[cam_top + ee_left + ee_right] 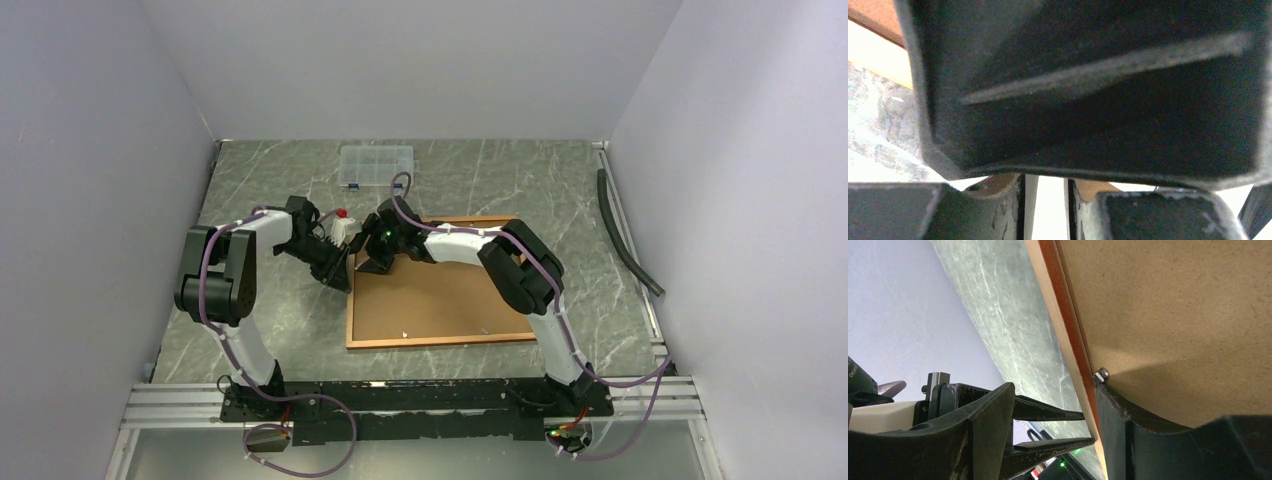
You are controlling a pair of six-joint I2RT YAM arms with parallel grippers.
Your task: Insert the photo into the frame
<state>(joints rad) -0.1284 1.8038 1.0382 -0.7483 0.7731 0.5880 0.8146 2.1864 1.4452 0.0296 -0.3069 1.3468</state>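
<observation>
The large rectangular frame (pixel 1065 315), with a narrow red-orange border and a lighter wood-coloured back, lay flat and back-up on the grey-green marbled table (pixel 560 190), just in front of your two arms. A plain brown backing board (pixel 440 295) filled its opening.

You had the right gripper (pixel 372 262) at the left edge of the frame, short of the far corner. Its jaws stood wide apart across the rim: one finger rested on the backing board, just beside a small metal fastener (pixel 1103 374), and the other finger was outside the frame, over the table.

Your left gripper (pixel 340 270) was at the left edge of the frame, near the same corner. Its fingers (pixel 1053 415) stood a little apart with the tips at the rim, but I could not tell whether they gripped it.

Farther back on the table was a small clear plastic compartment box (pixel 376 166), well apart from the frame. A dark bent hose (pixel 628 235) lay along the right side.
</observation>
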